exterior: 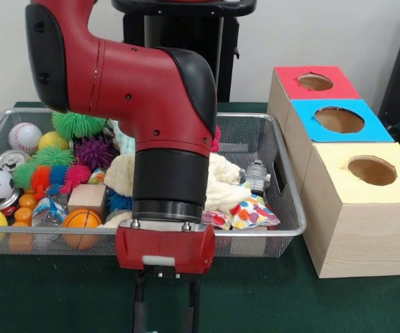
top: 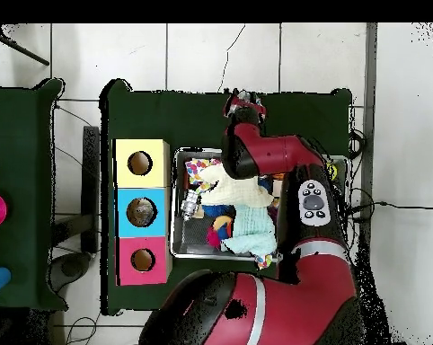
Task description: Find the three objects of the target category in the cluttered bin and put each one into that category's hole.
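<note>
**One bottle in sight, arm hanging past the bin's front edge**

One clear bottle (exterior: 257, 175) with blue markings is all I can pick out; it lies in the left part of the wire bin (exterior: 291, 182), beside the orange basketball. A second clear item near the cream cloth may be another, but I cannot tell. The gripper (exterior: 166, 305) hangs over the green bench (exterior: 61, 298), in front of the bin's near wall; its jaws stand apart with nothing between them. From above, the arm covers much of the bin. To the right in my front view sit three boxes, and the blue-faced box's hole (exterior: 339, 120) lies between the red box (exterior: 315, 82) and the yellow box (exterior: 371, 171).
</note>
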Available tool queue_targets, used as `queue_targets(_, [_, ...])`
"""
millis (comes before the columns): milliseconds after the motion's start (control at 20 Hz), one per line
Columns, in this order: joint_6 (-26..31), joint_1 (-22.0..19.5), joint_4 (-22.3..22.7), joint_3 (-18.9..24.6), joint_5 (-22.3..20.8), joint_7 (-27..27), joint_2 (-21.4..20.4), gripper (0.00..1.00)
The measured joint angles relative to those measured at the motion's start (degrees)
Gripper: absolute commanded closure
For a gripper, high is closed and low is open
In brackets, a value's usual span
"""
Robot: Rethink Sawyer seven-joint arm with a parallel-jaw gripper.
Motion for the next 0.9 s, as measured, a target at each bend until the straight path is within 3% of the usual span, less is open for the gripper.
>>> queue_targets(900, [0.39,-2.81,-0.1,0.59,-5.69,0.0,1.62,0.0])
